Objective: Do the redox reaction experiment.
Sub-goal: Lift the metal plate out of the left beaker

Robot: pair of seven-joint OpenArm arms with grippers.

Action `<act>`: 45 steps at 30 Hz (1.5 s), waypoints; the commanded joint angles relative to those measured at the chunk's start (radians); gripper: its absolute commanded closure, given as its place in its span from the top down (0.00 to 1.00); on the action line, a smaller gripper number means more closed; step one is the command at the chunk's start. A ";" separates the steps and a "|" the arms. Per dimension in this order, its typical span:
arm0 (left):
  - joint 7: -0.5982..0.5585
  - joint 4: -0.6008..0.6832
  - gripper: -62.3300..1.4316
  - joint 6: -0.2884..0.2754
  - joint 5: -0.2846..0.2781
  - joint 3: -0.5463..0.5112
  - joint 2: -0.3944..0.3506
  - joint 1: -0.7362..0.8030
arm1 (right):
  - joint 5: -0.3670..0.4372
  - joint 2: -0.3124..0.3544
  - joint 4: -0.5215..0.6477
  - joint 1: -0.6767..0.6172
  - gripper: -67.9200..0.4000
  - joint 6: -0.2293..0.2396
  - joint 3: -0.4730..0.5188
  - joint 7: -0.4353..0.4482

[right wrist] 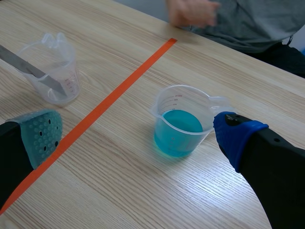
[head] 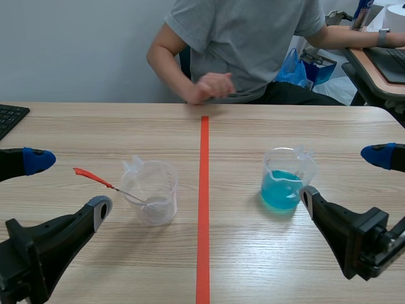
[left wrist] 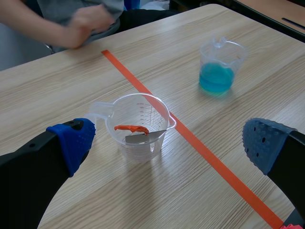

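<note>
Two cups flank the tape line (head: pixel 204 190) in the scene view: a clear cup (head: pixel 154 193) holding a red-handled blade (head: pixel 95 178), and a blue-filled cup (head: pixel 286 180); left wrist view: your left gripper (left wrist: pixel 169 140) stands parted, clear cup just ahead; right wrist view: your right gripper (right wrist: pixel 138 133) gapes, one finger (right wrist: pixel 233 131) beside the blue-filled cup's handle; a nudge there could spill it.
</note>
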 commanded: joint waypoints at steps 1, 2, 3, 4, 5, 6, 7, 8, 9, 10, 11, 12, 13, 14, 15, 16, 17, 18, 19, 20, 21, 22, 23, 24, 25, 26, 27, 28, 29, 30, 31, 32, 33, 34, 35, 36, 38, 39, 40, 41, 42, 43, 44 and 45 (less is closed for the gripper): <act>-0.016 0.008 1.00 -0.001 -0.008 -0.002 -0.003 0.000 | 0.004 0.010 0.018 0.000 1.00 0.000 0.013 0.018; -0.016 0.008 1.00 -0.001 -0.008 -0.002 -0.003 0.000 | 0.003 0.010 0.018 0.000 1.00 0.000 0.013 0.018; -0.016 0.008 1.00 -0.001 -0.008 -0.002 -0.003 0.000 | 0.003 0.010 0.018 0.000 1.00 0.000 0.013 0.018; -0.016 0.008 1.00 -0.001 -0.008 -0.002 -0.003 0.000 | 0.003 0.010 0.018 0.000 1.00 0.000 0.013 0.018; -0.016 0.008 1.00 -0.001 -0.008 -0.002 -0.003 0.000 | 0.003 0.010 0.018 0.000 1.00 0.000 0.013 0.018; -0.016 0.008 1.00 -0.001 -0.008 -0.002 -0.003 0.000 | 0.003 0.010 0.018 0.000 1.00 0.000 0.013 0.018; -0.016 0.008 1.00 -0.001 -0.008 -0.002 -0.003 0.000 | 0.003 0.010 0.018 0.000 1.00 0.000 0.013 0.018; -0.016 0.008 1.00 -0.001 -0.008 -0.002 -0.003 0.000 | 0.003 0.010 0.018 0.000 1.00 0.000 0.013 0.018; -0.016 0.008 1.00 -0.001 -0.008 -0.002 -0.003 0.000 | 0.003 0.010 0.018 0.000 1.00 0.000 0.013 0.018; -0.016 0.008 1.00 -0.001 -0.008 -0.002 -0.003 0.000 | 0.003 0.010 0.018 0.000 1.00 0.000 0.013 0.018; -0.016 0.008 1.00 -0.001 -0.008 -0.002 -0.003 0.000 | 0.003 0.010 0.018 0.000 1.00 0.000 0.013 0.018; -0.016 0.008 1.00 -0.001 -0.008 -0.003 -0.003 0.000 | 0.003 0.010 0.018 0.000 1.00 0.000 0.013 0.018; -0.016 0.008 1.00 0.001 -0.008 -0.003 -0.003 0.000 | 0.003 0.010 0.018 0.000 1.00 0.000 0.013 0.018; -0.016 0.008 1.00 0.010 -0.008 -0.003 -0.003 0.000 | 0.003 0.010 0.018 0.000 1.00 0.000 0.013 0.018; -0.016 0.008 1.00 0.018 -0.003 -0.003 -0.003 0.001 | 0.003 0.010 0.018 0.000 1.00 0.000 0.013 0.018; -0.010 0.007 1.00 0.027 0.000 -0.004 -0.003 0.002 | 0.003 0.010 0.018 0.000 1.00 0.000 0.013 0.018; 0.001 0.006 1.00 0.041 -0.001 -0.006 -0.003 0.003 | 0.003 0.010 0.018 0.000 1.00 0.000 0.013 0.018; 0.012 0.002 1.00 0.053 -0.001 -0.008 -0.003 0.004 | 0.003 0.011 0.018 0.000 1.00 0.000 0.013 0.018; 0.014 -0.006 1.00 0.064 -0.001 -0.012 -0.003 0.006 | 0.000 0.011 0.018 0.000 1.00 0.000 0.013 0.018; 0.015 -0.013 1.00 0.075 -0.001 -0.019 -0.003 0.016 | -0.002 0.011 0.018 0.000 1.00 0.000 0.013 0.018; 0.015 -0.019 1.00 0.084 -0.001 -0.029 -0.003 0.026 | -0.005 0.011 0.018 0.000 1.00 0.000 0.013 0.018; 0.014 -0.026 1.00 0.095 -0.001 -0.042 -0.003 0.041 | -0.008 0.011 0.018 0.000 1.00 0.000 0.013 0.018; 0.014 -0.031 1.00 0.102 -0.001 -0.059 -0.003 0.058 | -0.008 0.011 0.018 0.000 1.00 0.000 0.013 0.018; 0.012 -0.039 1.00 0.107 -0.002 -0.079 -0.003 0.081 | -0.008 0.011 0.018 0.000 1.00 0.000 0.013 0.018; 0.009 -0.047 1.00 0.116 -0.002 -0.097 -0.003 0.103 | -0.008 0.011 0.018 0.000 1.00 0.000 0.013 0.018; 0.005 -0.058 1.00 0.121 -0.003 -0.116 -0.003 0.128 | -0.008 0.011 0.018 0.000 1.00 0.000 0.013 0.018; 0.005 -0.069 1.00 0.121 -0.006 -0.135 -0.002 0.150 | -0.008 0.011 0.018 0.000 1.00 0.000 0.013 0.019; 0.005 -0.082 1.00 0.121 -0.011 -0.153 -0.002 0.171 | -0.008 0.011 0.018 0.001 1.00 0.000 0.013 0.019; 0.005 -0.095 1.00 0.121 -0.014 -0.169 0.000 0.192 | -0.008 0.011 0.018 0.001 1.00 0.000 0.013 0.019; 0.005 -0.109 1.00 0.121 -0.014 -0.182 0.001 0.211 | -0.008 0.011 0.018 0.001 1.00 0.000 0.013 0.019; 0.005 -0.125 1.00 0.121 -0.019 -0.192 0.003 0.230 | -0.008 0.011 0.018 0.001 1.00 0.000 0.013 0.019; 0.005 -0.143 1.00 0.121 -0.028 -0.199 0.003 0.248 | -0.009 0.011 0.018 0.002 1.00 0.000 0.013 0.021; 0.005 -0.164 1.00 0.122 -0.039 -0.202 0.003 0.264 | -0.012 0.011 0.018 0.003 1.00 0.000 0.013 0.023; 0.005 -0.187 1.00 0.122 -0.048 -0.203 0.003 0.278 | -0.019 0.011 0.018 0.003 1.00 0.000 0.013 0.027; 0.004 -0.212 1.00 0.121 -0.057 -0.203 0.003 0.287 | -0.024 0.011 0.018 0.003 1.00 0.000 0.013 0.031; 0.001 -0.239 1.00 0.121 -0.067 -0.203 0.003 0.297 | -0.024 0.011 0.018 0.003 1.00 0.000 0.013 0.031; -0.001 -0.296 1.00 0.120 -0.089 -0.203 0.003 0.303 | -0.024 0.011 0.018 0.003 1.00 0.000 0.013 0.031; -0.002 -0.327 1.00 0.120 -0.098 -0.203 0.003 0.302 | -0.026 0.011 0.018 0.003 1.00 0.000 0.013 0.031; -0.003 -0.360 1.00 0.120 -0.108 -0.203 0.003 0.301 | -0.034 0.011 0.018 0.003 1.00 0.001 0.013 0.038; -0.004 -0.388 1.00 0.119 -0.120 -0.203 0.003 0.299 | -0.039 0.011 0.018 0.003 1.00 0.001 0.013 0.043; -0.010 -0.412 1.00 0.119 -0.131 -0.202 0.003 0.299 | -0.041 0.011 0.018 0.003 1.00 0.001 0.013 0.049; -0.021 -0.435 1.00 0.119 -0.141 -0.197 0.003 0.299 | -0.042 0.011 0.018 0.004 1.00 0.001 0.013 0.055; -0.031 -0.456 1.00 0.117 -0.145 -0.190 0.003 0.296 | -0.042 0.011 0.018 0.006 1.00 0.002 0.013 0.056; -0.032 -0.475 1.00 0.110 -0.146 -0.180 0.003 0.293 | -0.042 0.011 0.018 0.014 1.00 0.007 0.013 0.056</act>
